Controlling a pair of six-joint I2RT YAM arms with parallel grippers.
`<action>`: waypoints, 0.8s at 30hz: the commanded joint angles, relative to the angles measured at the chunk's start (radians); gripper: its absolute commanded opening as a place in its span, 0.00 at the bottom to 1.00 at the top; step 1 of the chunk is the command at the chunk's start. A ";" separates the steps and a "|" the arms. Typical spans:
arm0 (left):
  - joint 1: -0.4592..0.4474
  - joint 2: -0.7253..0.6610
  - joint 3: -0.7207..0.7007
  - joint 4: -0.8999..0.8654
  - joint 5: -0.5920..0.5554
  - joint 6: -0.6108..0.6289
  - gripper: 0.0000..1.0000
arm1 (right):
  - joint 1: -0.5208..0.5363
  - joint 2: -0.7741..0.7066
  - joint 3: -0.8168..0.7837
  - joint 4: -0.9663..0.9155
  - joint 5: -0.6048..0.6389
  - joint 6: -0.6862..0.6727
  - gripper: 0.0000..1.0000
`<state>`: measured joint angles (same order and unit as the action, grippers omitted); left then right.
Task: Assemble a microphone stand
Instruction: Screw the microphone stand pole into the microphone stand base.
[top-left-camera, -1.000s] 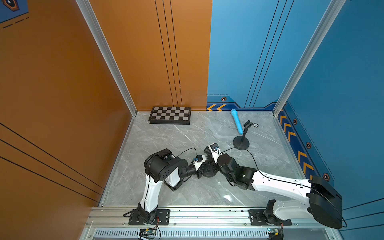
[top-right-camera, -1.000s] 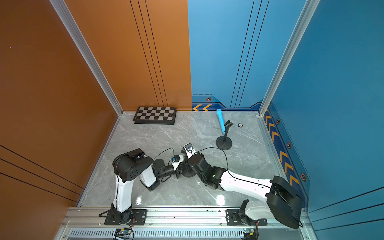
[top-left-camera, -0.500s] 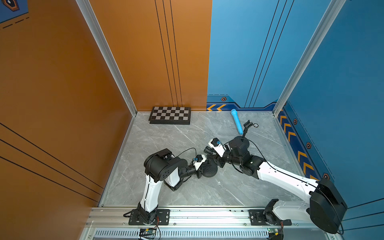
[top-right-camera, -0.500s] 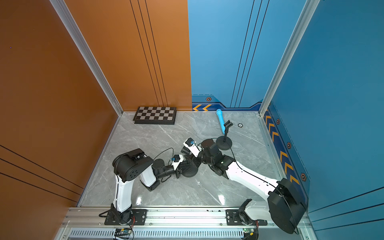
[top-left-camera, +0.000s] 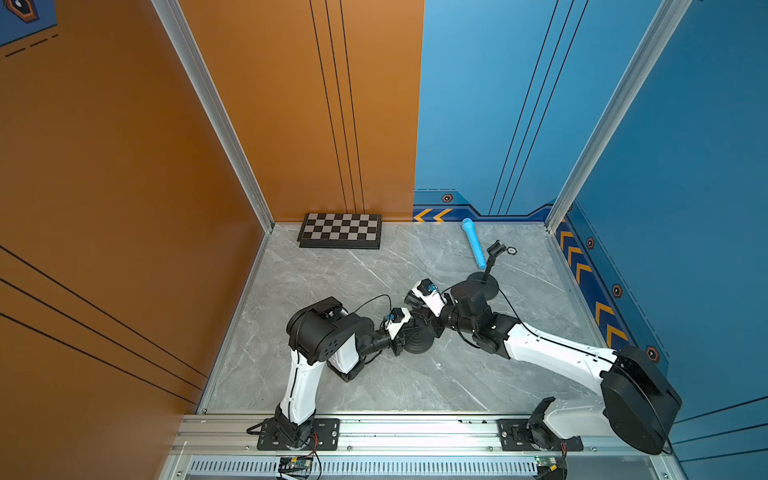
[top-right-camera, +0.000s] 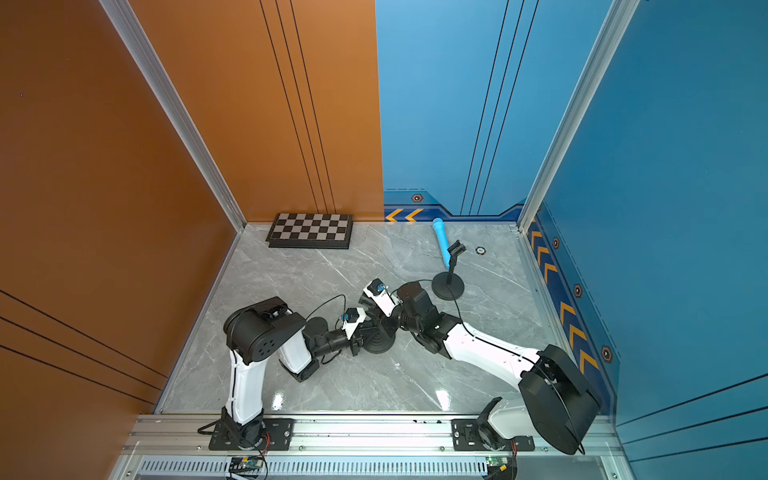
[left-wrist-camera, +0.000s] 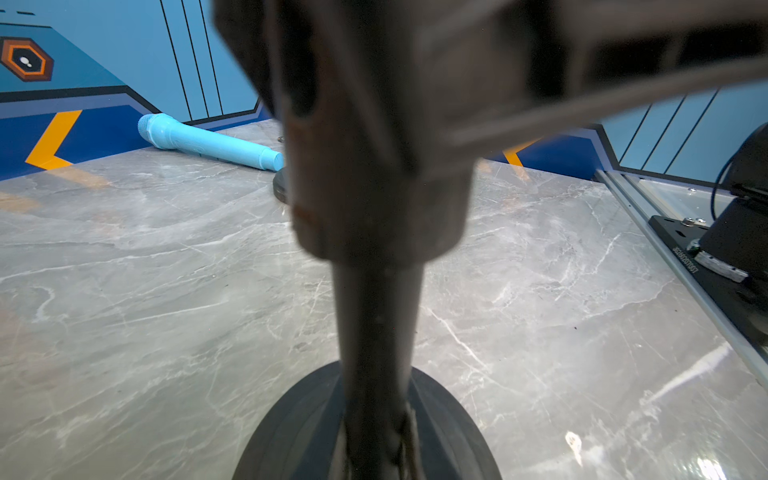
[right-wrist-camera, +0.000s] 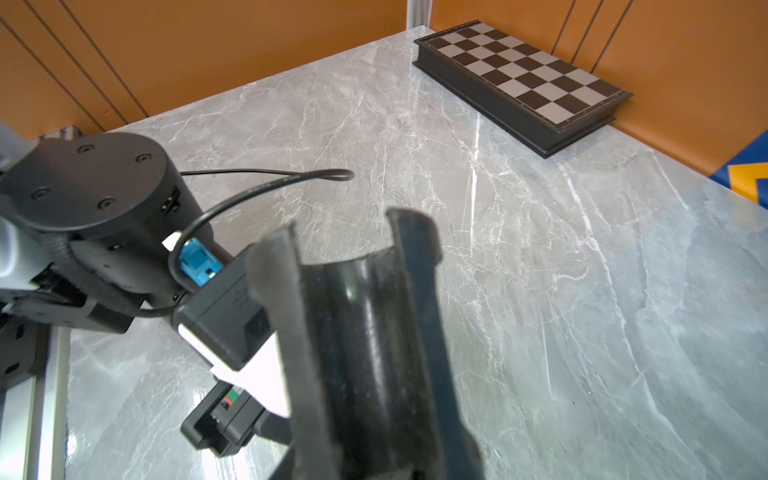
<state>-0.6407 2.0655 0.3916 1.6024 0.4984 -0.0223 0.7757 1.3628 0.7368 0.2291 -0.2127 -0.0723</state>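
A black round stand base (top-left-camera: 419, 345) (top-right-camera: 379, 345) rests on the marble floor between my two arms. In the left wrist view its pole (left-wrist-camera: 376, 316) rises from the base (left-wrist-camera: 291, 428) and fills the middle. My left gripper (top-left-camera: 404, 338) (top-right-camera: 360, 338) is shut low on that pole. My right gripper (top-left-camera: 429, 322) (top-right-camera: 385, 321) reaches in from the right at the top of the pole. The black U-shaped microphone clip (right-wrist-camera: 357, 332) sits lengthwise in its jaws, prongs pointing away. A blue microphone (top-left-camera: 473, 243) (top-right-camera: 441, 241) (left-wrist-camera: 208, 143) lies at the back.
A second black stand (top-left-camera: 484, 284) (top-right-camera: 448, 286) with its own clip stands upright close behind the right arm. A small ring (top-left-camera: 511, 250) (top-right-camera: 481, 250) lies beyond it. A folded chessboard (top-left-camera: 340, 230) (top-right-camera: 309, 230) (right-wrist-camera: 523, 79) sits against the orange wall at the back left.
My right arm has swung its wrist back and round toward the second stand, and its jaws have closed in on the clip. The left arm and the base have stayed put.
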 joint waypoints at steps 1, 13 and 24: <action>0.016 0.023 -0.038 -0.192 -0.046 0.007 0.24 | 0.076 -0.022 -0.056 0.099 0.329 0.089 0.00; 0.017 0.042 -0.018 -0.192 -0.047 -0.030 0.29 | 0.324 0.069 -0.058 0.080 1.002 0.375 0.00; 0.018 0.056 -0.016 -0.191 -0.057 -0.023 0.28 | 0.251 0.060 0.005 0.013 0.615 0.244 0.22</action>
<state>-0.6346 2.0705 0.3832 1.5669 0.4862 -0.0277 1.0679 1.4506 0.7311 0.3458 0.5568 0.2337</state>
